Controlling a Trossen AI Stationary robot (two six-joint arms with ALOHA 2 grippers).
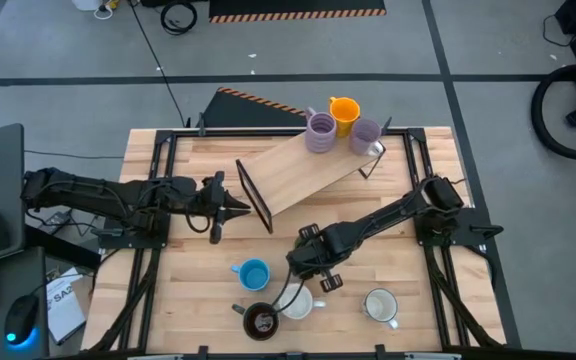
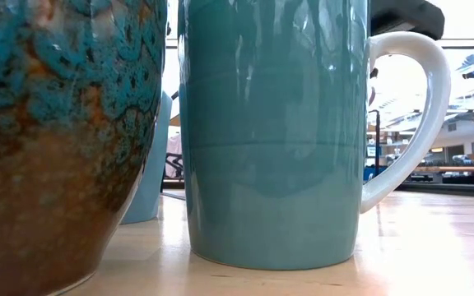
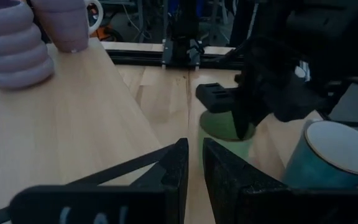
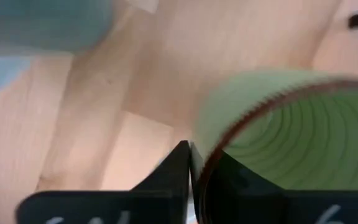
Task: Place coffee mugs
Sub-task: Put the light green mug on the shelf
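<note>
2 right gripper (image 4: 190, 163) fingers pinch the green mug (image 4: 291, 137) rim.

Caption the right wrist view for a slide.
Right pincer closed on the rim of the green mug, above the wooden table.

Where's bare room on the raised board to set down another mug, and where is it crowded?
The raised board is bare from its middle down to its low end by the left gripper. Its high end is crowded: two purple mugs and the orange mug. The table's near edge is also crowded around the right gripper.
</note>
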